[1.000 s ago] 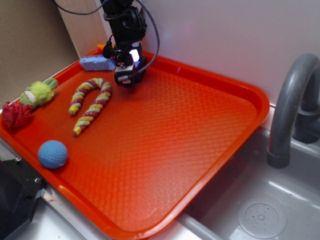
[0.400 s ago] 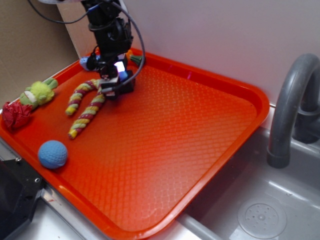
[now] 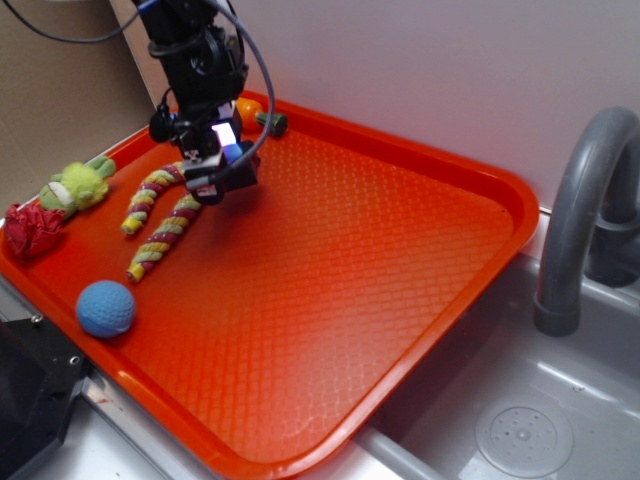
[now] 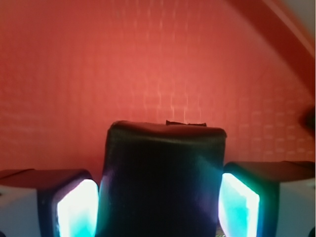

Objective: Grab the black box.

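The black box [image 3: 240,174] is a small matte black block, and my gripper [image 3: 224,168] is shut on it at the back left of the orange tray [image 3: 400,250]. In the wrist view the black box [image 4: 165,177] fills the gap between the two lit pads [image 4: 75,210], touching both. My gripper [image 4: 158,202] holds it low over the tray's textured floor [image 4: 148,64]. I cannot tell whether the box rests on the tray.
A striped rope toy [image 3: 155,222] lies just left of the gripper. Also on the tray: a green plush [image 3: 75,185], a red cloth [image 3: 30,230], a blue ball [image 3: 105,307], and an orange and green toy [image 3: 258,112] at the back rim. A grey faucet [image 3: 585,210] and sink [image 3: 520,430] are at right.
The gripper has moved left and toward the front and has now shut on the black box. The rope toy has shifted left and forward. The blue sponge at the back is now hidden by the arm.
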Tool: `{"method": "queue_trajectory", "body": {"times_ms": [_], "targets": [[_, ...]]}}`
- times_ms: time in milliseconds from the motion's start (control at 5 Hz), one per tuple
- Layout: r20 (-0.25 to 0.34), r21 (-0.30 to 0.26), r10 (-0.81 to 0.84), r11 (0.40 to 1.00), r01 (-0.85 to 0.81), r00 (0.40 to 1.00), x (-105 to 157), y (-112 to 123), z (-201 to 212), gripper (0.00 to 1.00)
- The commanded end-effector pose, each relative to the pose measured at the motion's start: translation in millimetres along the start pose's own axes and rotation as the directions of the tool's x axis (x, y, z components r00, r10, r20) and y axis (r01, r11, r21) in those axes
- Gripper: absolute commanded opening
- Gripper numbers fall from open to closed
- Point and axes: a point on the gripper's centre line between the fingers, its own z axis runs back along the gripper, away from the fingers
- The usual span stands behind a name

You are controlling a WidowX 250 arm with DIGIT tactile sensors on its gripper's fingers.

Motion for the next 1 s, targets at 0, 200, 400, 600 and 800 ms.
{"method": "queue_trajectory", "body": {"times_ms": [0, 200, 400, 600, 800], "targets": [[0.060, 0.006, 0.101, 0.995, -0.101, 0.993, 24.2, 3.1, 16.9, 1.00], [0.034, 0.011, 0.144, 0.989, -0.145, 0.989, 25.8, 1.9, 2.0, 1.00], [0.038, 0.000, 0.213, 0.977, -0.213, 0.976, 24.5, 1.3, -5.6, 1.00], [0.016, -0.015, 0.246, 0.969, -0.245, 0.969, 21.3, 0.4, -17.0, 1.00], [-0.050, 0.018, 0.329, 0.944, -0.328, 0.943, 7.2, 1.9, -27.2, 1.00]]}}
